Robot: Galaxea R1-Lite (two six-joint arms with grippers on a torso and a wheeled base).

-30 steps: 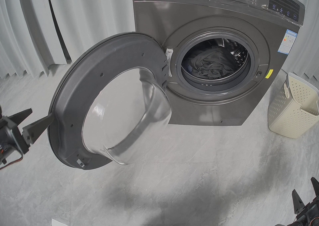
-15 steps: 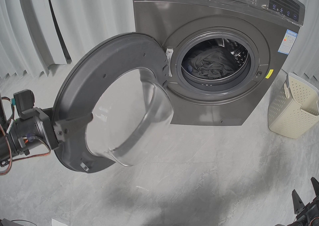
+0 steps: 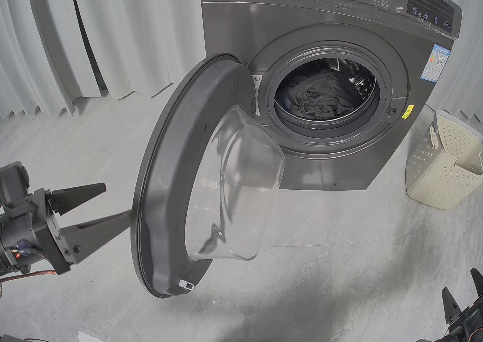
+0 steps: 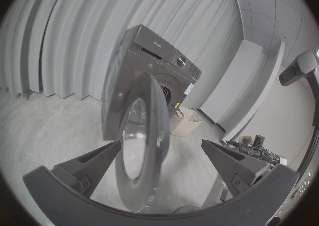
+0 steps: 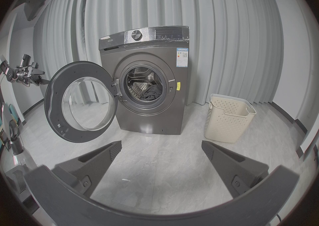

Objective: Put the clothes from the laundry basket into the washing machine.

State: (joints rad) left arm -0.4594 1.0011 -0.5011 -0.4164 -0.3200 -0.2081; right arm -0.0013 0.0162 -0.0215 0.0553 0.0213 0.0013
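Observation:
The grey washing machine (image 3: 322, 16) stands with its round door (image 3: 171, 182) swung about halfway out. Dark clothes (image 3: 317, 94) lie inside the drum, and they show again as dark clothes (image 5: 151, 92) in the right wrist view. My left gripper (image 3: 115, 202) is open at the door's outer side, its lower fingertip (image 3: 126, 215) against the rim. Seen from the left wrist, the door (image 4: 146, 137) is edge-on between the spread fingers of the left gripper (image 4: 160, 141). My right gripper (image 3: 460, 282) hangs open low at the right, holding nothing. The cream laundry basket (image 3: 445, 162) stands right of the machine.
Grey curtains (image 3: 100, 26) hang behind and left of the machine. The floor (image 3: 327, 257) in front of the machine is bare grey tile. The basket (image 5: 229, 117) shows no clothes inside from the right wrist view.
The door has swung from wide open to about halfway towards the machine, pushed by my left gripper, which now sits at its rim. The right arm has not moved.

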